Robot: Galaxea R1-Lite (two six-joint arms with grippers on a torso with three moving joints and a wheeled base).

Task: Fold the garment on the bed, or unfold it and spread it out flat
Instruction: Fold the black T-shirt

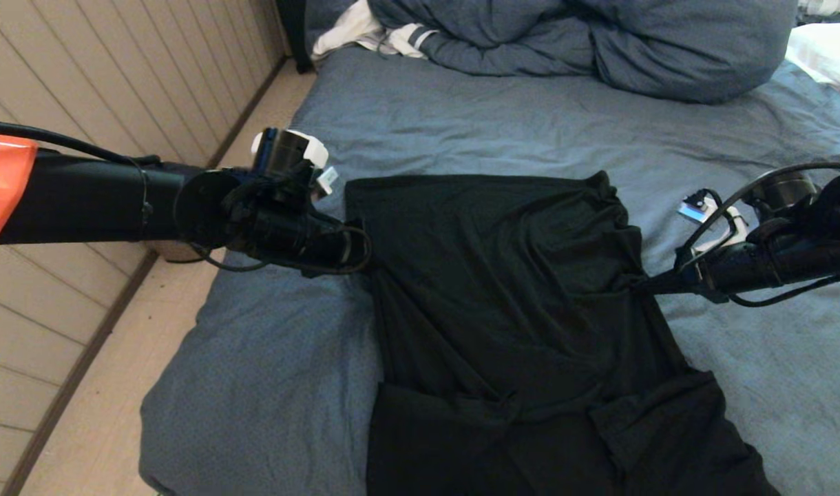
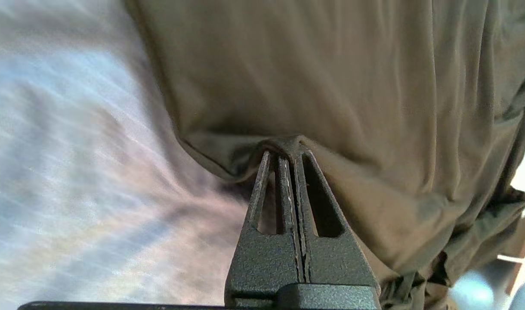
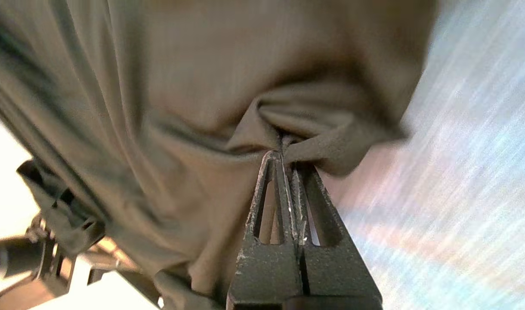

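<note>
Two tools grip the shirt [image 1: 502, 310], one at each side edge, and the shirt serves as the landmark here. Nearest the camera, its lower part lies bunched in dark folds on the bed [image 1: 268, 372], reaching the near edge of the view. Above that, the black cloth is drawn taut between the arms, with creases running toward each pinch point.

At the shirt's left edge, the left tool [image 1: 361, 249] has its fingers pressed together on a small fold of the hem; the left wrist view shows the tips [image 2: 293, 148] closed tight with the cloth [image 2: 331, 86] wrapped over them. At the shirt's right edge, the right tool [image 1: 651, 284] is likewise clamped on the fabric; the right wrist view shows a gathered pucker of cloth [image 3: 202, 107] caught at the tips [image 3: 286, 157].

Beyond the shirt's far, fairly straight edge, bare blue-grey sheet stretches back to a bunched duvet [image 1: 599, 41]. Left of the duvet lies a white cloth [image 1: 365, 31] with dark stripes, and to the duvet's right a white pillow [image 1: 830, 52] shows at the frame edge. Left of the shirt, past the mattress, runs a strip of floor [image 1: 117, 399] and a panelled wall [image 1: 82, 76].
</note>
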